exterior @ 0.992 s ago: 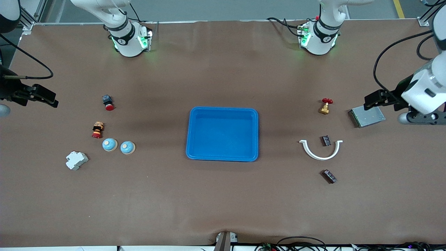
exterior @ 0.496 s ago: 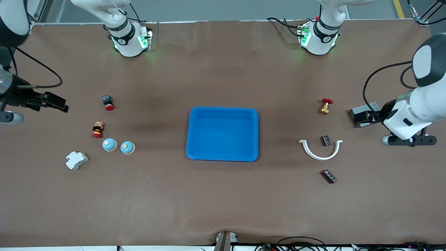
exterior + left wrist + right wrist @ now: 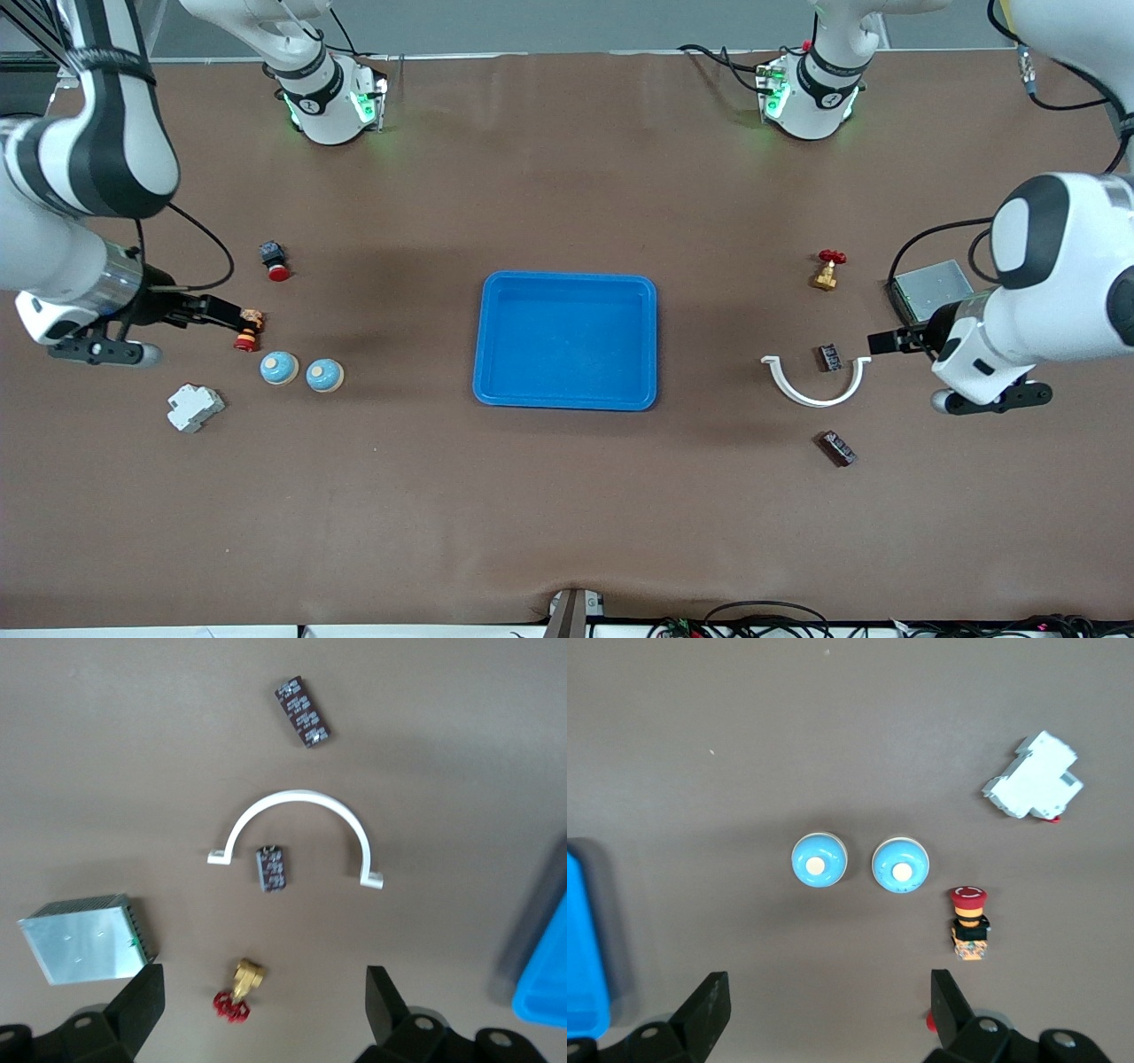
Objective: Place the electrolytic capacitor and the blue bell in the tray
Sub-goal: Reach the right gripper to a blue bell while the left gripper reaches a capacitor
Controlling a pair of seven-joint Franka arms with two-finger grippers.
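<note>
Both arms have swung inward since a second ago. The right gripper, then at the edge of the front view, now hangs over the table beside a red and yellow pushbutton. The left gripper, earlier over the grey metal box, now hangs by one end of a white half-ring clamp. Each wrist view shows its own fingers spread wide with nothing between them. Nothing on the table has shifted.

The blue tray lies bare in the middle of the front view. Two blue bells sit dome up, side by side, toward the right arm's end, lower in the view than the pushbutton.

One electrolytic capacitor lies inside the clamp's arc, its long axis pointing into the curve. The second capacitor lies lower, on a diagonal, its upper end nearer the tray.

A brass valve, an emergency stop button and a white breaker also lie about.
</note>
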